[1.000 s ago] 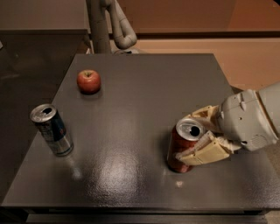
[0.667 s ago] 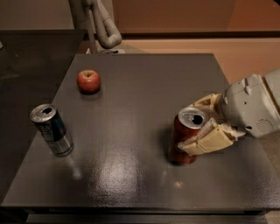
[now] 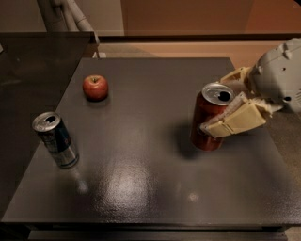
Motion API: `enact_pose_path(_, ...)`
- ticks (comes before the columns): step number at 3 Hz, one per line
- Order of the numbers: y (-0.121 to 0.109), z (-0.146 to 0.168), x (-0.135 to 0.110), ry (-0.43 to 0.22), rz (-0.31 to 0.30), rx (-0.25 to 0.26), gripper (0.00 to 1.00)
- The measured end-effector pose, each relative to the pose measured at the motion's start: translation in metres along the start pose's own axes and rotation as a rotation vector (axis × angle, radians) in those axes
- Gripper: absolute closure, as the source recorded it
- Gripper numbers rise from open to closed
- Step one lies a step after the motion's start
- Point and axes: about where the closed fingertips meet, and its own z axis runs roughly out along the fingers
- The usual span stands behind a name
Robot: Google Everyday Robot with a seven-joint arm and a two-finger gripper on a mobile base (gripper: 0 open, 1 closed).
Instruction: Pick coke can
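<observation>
The coke can (image 3: 205, 123), dark red with a silver top and an open pull-tab hole, is at the right side of the dark table (image 3: 141, 188). My gripper (image 3: 214, 106) reaches in from the right and is shut on the can. One cream finger (image 3: 235, 121) lies across its front and the other shows behind its top rim. The can leans slightly and casts a shadow to its left. It looks raised well off the tabletop, though its base is hard to separate from the surface.
A slimmer blue-and-silver can (image 3: 55, 140) stands near the table's left edge. A red apple (image 3: 95, 87) lies at the back left. A grey robot arm (image 3: 66, 14) rises behind the table's far left corner. The table's right edge is close under my gripper.
The gripper and the coke can sit higher and further right in the view than before. The shadow beside the can has spread. The apple and the blue can have not moved on the table.
</observation>
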Motion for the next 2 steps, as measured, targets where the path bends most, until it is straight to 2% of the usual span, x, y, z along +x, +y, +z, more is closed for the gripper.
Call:
enact_pose_path(1,-0.0135,-0.0308,-0.0236,-0.027,-0.015,0.043,1.00)
enact_pose_path(2,-0.0138,-0.0321,-0.0248,-0.028,-0.016,0.046,1.00)
